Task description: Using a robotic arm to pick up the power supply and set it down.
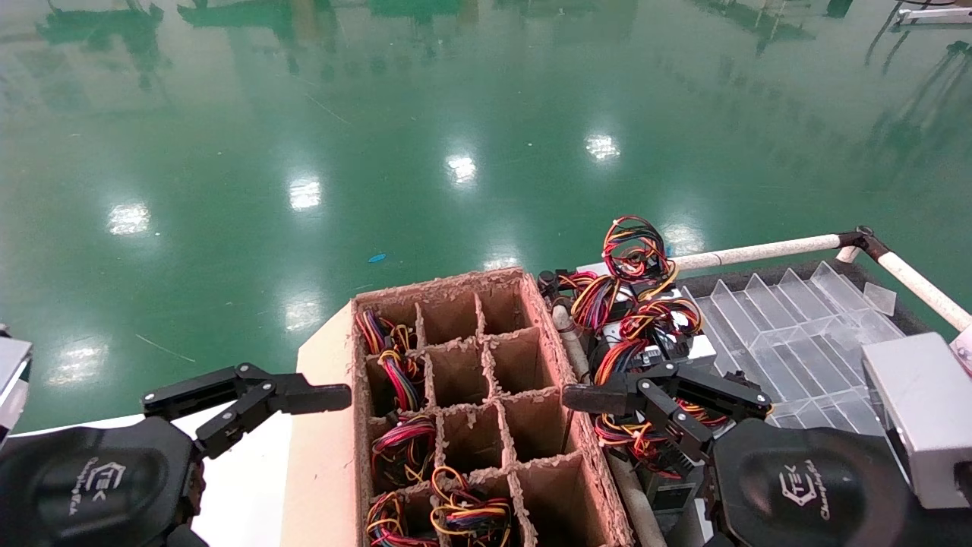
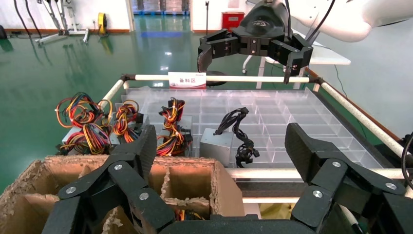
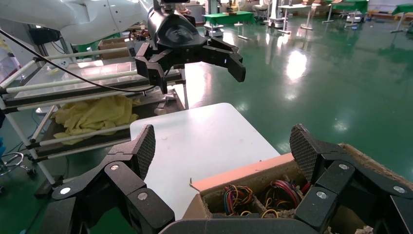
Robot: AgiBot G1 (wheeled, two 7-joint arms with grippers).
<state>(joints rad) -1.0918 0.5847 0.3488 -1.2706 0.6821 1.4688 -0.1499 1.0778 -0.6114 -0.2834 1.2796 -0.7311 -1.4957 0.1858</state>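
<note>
The black scissor-link right pincer point(image 1: 634, 414) hangs wide open, empty, over the edge of the cardboard divider box. The silver-grey metal power supply point(image 1: 659, 342) looks rigid and heavy; grip the casing, not its floppy wires.

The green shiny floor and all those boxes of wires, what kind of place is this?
Probably a factory or workshop floor: a glossy green floor, a cardboard divider box holding wired power supplies, and a clear plastic sorting tray beside it.

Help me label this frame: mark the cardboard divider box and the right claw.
cardboard divider box point(image 1: 548, 334), head view, right outer wall's top edge.
right claw point(image 1: 668, 399), head view, midway between its open fingertips.
</note>
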